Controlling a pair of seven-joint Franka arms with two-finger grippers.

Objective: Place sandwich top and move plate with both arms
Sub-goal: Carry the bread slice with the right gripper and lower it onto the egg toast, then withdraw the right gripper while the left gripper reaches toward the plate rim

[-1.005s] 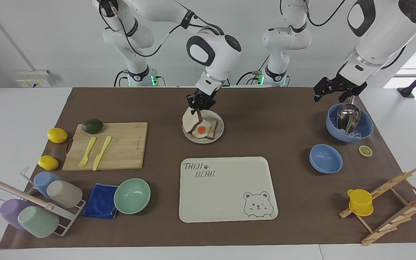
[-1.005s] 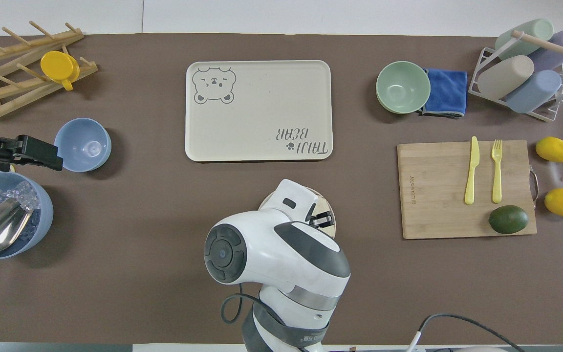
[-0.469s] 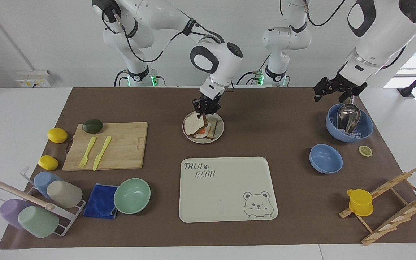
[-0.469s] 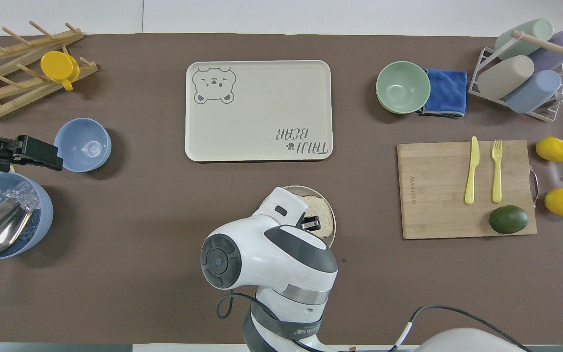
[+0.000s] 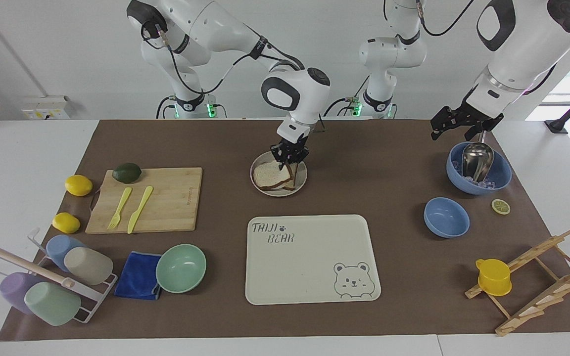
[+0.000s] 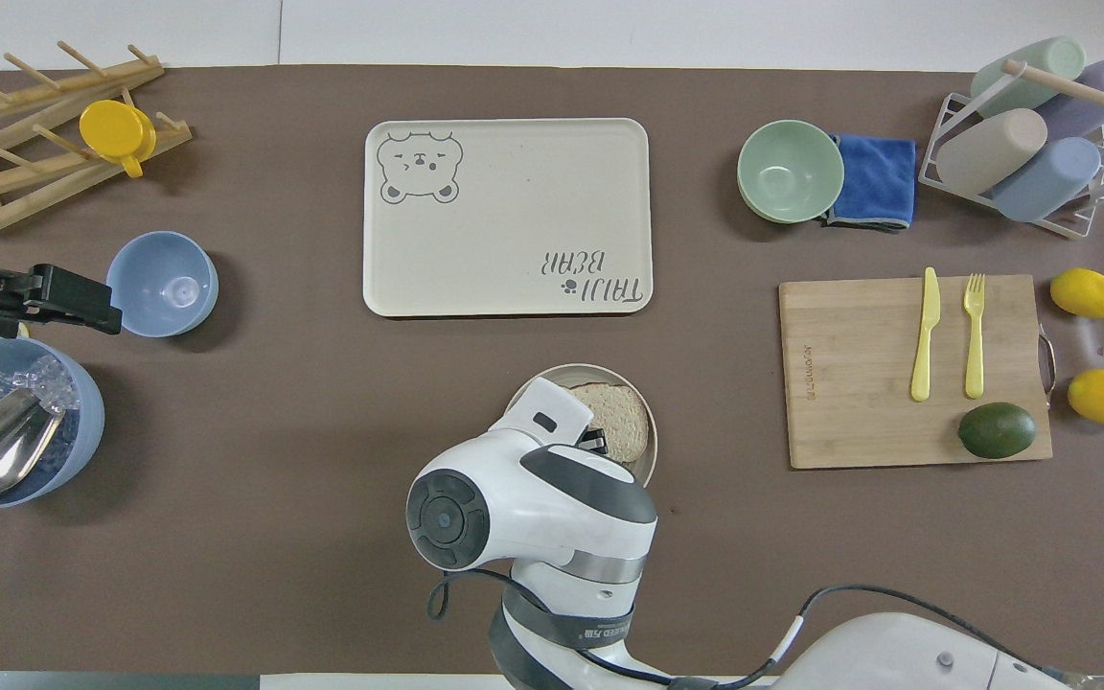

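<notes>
The small cream plate (image 5: 301, 187) stands in the middle of the table, nearer to the robots than the bear tray. On it the sandwich top (image 5: 268, 174), a pale speckled slice with a brown crust, lies almost flat over the egg and the lower bread, which it hides. My right gripper (image 5: 289, 159) is low over the plate's robot-side edge, shut on the slice's crust there. In the overhead view the right arm covers part of the plate (image 6: 609, 372) and the slice (image 6: 625, 422). My left gripper (image 5: 452, 129) waits above the blue ice bowl (image 5: 500, 175).
The bear tray (image 5: 309, 277) lies just beside the plate, farther from the robots. A metal scoop (image 5: 475, 160) stands in the ice bowl, with a small blue bowl (image 5: 446, 216) and a lemon slice (image 5: 500, 206) close by. A cutting board (image 5: 166, 198) lies toward the right arm's end.
The right gripper has lowered the sandwich top from standing on edge to lying nearly flat over the egg, which no longer shows. The left arm has not moved.
</notes>
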